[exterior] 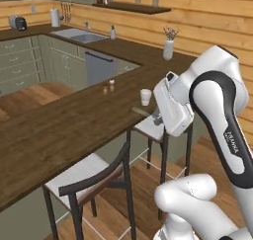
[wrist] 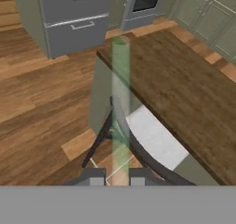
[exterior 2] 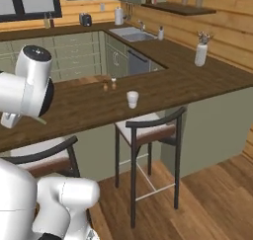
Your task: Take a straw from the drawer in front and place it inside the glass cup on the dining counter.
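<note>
My gripper is shut on the straw, a thin pale greenish stick that juts out past the fingertips. In the left base view the gripper hangs at the near edge of the dining counter, and the straw pokes left over the dark wood. The glass cup stands upright on the counter just beyond the straw's tip, apart from it. The cup also shows mid-counter in the right base view, where a greenish end of the straw peeks from under the arm. I cannot tell which of the shut green drawer fronts is the drawer.
Two dark-framed chairs with pale seats stand under the counter's near edge, one right below the gripper. Two small shakers stand behind the cup. A white vase with flowers and a sink are further back.
</note>
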Controlling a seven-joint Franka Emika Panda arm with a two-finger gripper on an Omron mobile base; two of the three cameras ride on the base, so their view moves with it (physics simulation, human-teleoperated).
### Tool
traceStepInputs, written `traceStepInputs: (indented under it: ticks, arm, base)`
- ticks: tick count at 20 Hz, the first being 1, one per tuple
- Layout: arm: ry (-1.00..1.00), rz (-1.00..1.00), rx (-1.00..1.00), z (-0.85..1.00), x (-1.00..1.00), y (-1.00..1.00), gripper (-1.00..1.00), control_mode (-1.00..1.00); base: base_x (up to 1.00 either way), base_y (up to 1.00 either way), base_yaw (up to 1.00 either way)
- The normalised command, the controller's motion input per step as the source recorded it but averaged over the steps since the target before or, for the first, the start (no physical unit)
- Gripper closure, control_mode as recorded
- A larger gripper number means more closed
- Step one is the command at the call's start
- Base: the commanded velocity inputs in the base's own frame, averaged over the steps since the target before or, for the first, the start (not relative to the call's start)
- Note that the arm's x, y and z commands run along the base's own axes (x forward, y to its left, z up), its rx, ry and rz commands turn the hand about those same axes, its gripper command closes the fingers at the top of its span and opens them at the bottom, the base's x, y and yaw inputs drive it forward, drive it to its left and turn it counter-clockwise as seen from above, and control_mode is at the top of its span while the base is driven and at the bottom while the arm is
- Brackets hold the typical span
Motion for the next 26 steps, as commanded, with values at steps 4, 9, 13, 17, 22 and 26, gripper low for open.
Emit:
traceStepInputs:
  ticks: [4, 9, 13, 17, 22, 26]
  arm:
    - [0.00, 0.00, 0.00, 0.00, 0.00, 0.00, 1.00, 1.00]
    - [0.00, 0.00, 0.00, 0.00, 0.00, 0.00, 1.00, 1.00]
    - [0.00, 0.00, 0.00, 0.00, 0.00, 0.00, 1.00, 1.00]
    - [0.00, 0.00, 0.00, 0.00, 0.00, 0.00, 1.00, 1.00]
    - [0.00, 0.00, 0.00, 0.00, 0.00, 0.00, 1.00, 1.00]
    - [0.00, 0.00, 0.00, 0.00, 0.00, 0.00, 1.00, 1.00]
  base:
    - [0.22, -0.73, 0.10]
    - [0.28, -0.83, 0.25]
    - [0.34, -0.78, 0.31]
    - [0.42, -0.72, 0.35]
    - [0.35, -0.59, 0.38]
    - [0.37, -0.46, 0.47]
